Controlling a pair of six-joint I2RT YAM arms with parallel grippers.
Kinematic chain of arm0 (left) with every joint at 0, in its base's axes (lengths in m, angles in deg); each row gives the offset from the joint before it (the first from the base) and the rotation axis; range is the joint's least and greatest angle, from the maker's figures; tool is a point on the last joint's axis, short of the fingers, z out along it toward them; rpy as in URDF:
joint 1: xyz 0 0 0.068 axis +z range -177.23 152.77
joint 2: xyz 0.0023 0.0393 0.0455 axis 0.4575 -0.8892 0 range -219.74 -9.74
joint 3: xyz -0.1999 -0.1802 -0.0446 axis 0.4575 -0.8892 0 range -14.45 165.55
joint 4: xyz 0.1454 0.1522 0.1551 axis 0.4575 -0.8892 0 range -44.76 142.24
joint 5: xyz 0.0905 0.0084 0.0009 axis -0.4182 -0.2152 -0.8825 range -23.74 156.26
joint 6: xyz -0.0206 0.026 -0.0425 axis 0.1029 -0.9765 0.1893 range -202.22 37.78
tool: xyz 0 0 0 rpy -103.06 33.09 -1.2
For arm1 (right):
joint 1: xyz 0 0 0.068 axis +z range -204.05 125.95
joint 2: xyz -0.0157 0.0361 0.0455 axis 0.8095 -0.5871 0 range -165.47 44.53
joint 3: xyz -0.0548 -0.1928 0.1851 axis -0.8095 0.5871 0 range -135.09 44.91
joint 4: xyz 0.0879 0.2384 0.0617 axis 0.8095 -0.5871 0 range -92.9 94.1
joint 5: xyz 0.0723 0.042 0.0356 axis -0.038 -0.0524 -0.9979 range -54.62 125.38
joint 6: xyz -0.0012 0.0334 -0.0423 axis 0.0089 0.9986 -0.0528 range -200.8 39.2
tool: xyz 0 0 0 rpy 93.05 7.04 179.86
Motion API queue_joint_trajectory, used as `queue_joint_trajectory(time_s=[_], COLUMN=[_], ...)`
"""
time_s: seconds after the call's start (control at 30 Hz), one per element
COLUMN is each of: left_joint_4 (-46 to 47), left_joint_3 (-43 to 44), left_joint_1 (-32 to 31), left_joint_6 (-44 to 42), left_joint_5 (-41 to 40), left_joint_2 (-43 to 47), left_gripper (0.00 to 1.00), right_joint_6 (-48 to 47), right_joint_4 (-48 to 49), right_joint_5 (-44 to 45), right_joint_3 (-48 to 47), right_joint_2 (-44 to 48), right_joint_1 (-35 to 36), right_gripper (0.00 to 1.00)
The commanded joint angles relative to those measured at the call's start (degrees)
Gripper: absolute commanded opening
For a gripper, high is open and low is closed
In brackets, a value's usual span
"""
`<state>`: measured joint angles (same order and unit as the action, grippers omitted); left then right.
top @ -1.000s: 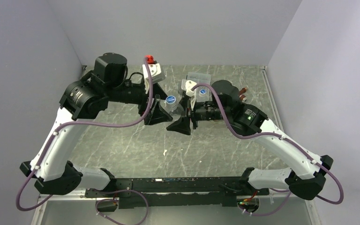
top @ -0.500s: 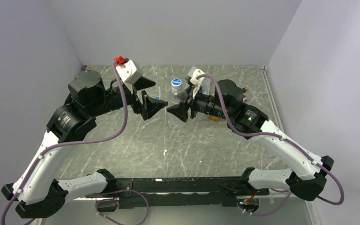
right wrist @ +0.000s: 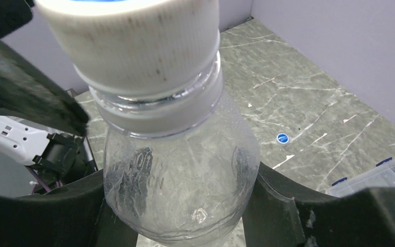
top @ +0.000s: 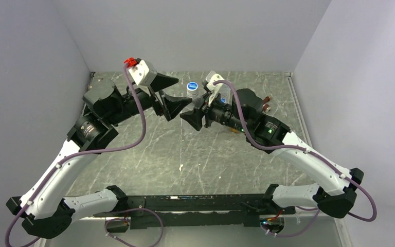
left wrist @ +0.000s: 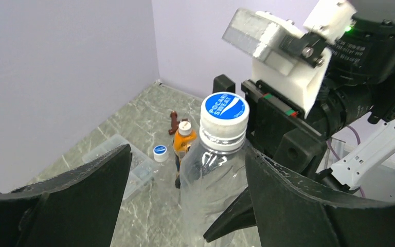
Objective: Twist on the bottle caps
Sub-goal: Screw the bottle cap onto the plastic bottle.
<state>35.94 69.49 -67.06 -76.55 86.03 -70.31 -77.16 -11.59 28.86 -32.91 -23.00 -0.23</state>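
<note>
Right gripper (right wrist: 180, 221) is clamped on the belly of a clear plastic bottle (left wrist: 211, 180), a finger pressed into each side, holding it upright in the air, high above the grey-green marbled tabletop (top: 149, 154). The bottle's base is cut off in both wrist views, and from above its body is mostly buried behind black fingers. A white ribbed cap with a blue top (left wrist: 225, 116) sits on the neck; how tight, can't tell. Left gripper (left wrist: 187, 154) is spread wide just short of that cap, gripping nothing. Behind, a small orange bottle with a dark label (left wrist: 181, 145) is half hidden, with a loose small blue cap (left wrist: 159, 152) and a flat clear plastic box (left wrist: 115, 159) just beside it. Broad tabletop lies between grippers and arm bases.
</note>
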Motion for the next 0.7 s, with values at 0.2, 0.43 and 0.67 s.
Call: queue_joint_trajectory(time_s=[0.2, 0.43, 0.67], left_joint_4=[8.3, 10.8, 13.7], left_joint_3=[0.2, -0.6, -1.4], left_joint_1=[0.1, 0.1, 0.1], left_joint_6=[1.0, 1.9, 2.2], left_joint_5=[8.5, 8.1, 7.4], left_joint_2=[-0.2, -0.8, -1.2], left_gripper=[0.81, 0.8, 0.8], right_joint_6=[0.1, 0.0, -0.3], right_joint_4=[3.7, 3.6, 3.1], right_joint_5=[3.4, 3.6, 4.0], right_joint_3=[-0.8, -0.8, -1.1], right_joint_2=[-0.4, -0.4, -0.6], right_joint_1=[1.1, 1.4, 1.7], right_gripper=[0.43, 0.43, 0.43])
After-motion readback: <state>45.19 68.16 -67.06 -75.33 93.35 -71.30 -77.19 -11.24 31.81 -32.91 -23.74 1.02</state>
